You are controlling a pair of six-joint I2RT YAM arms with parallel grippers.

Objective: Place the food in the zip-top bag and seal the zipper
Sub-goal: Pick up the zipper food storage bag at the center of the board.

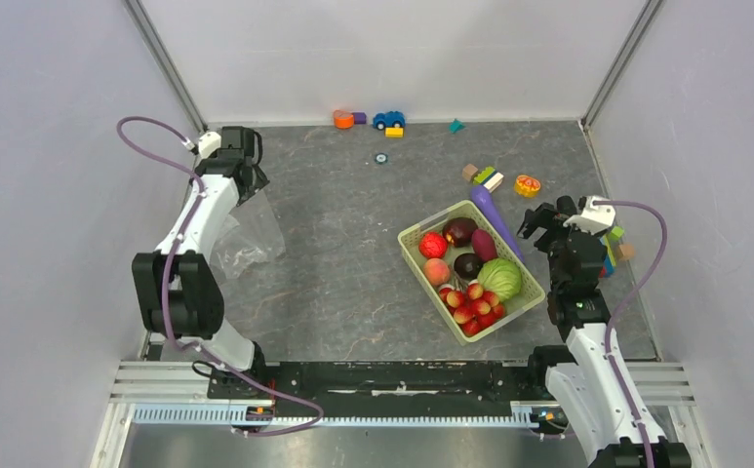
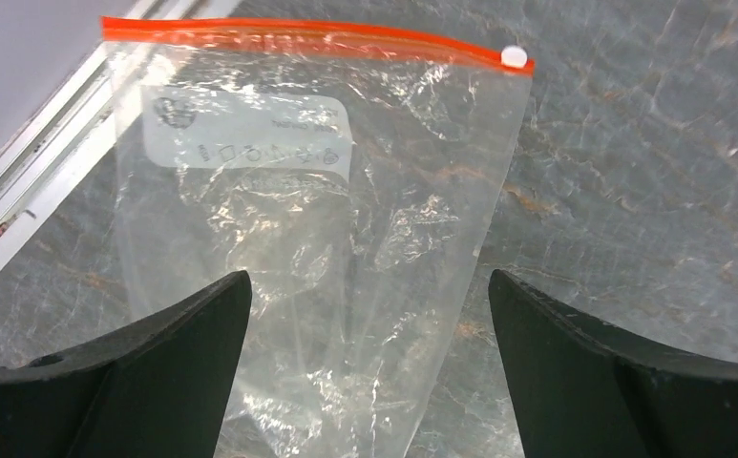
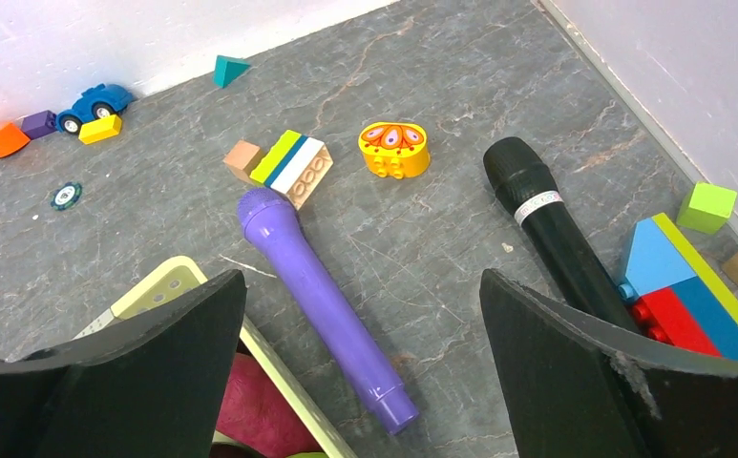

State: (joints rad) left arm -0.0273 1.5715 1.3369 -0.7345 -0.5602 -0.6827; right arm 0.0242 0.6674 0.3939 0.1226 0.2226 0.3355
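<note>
Our left gripper (image 2: 367, 286) hangs empty, jaws wide apart, over the zip-top bag (image 2: 326, 210), which lies flat and crinkled on the left side of the table (image 1: 343, 253), while our right gripper (image 3: 363, 281), equally spread and empty, hovers at the edge of the green basket (image 1: 404, 242) holding the food (image 1: 499, 278), well apart from the bag. We judge the thin film the main risk: a pinch could catch both layers and keep the mouth closed, or drag the bag. We cannot tell whether the zipper (image 2: 298, 36) is open, and the little apples (image 1: 475, 307) may roll from a loose grip.
</note>
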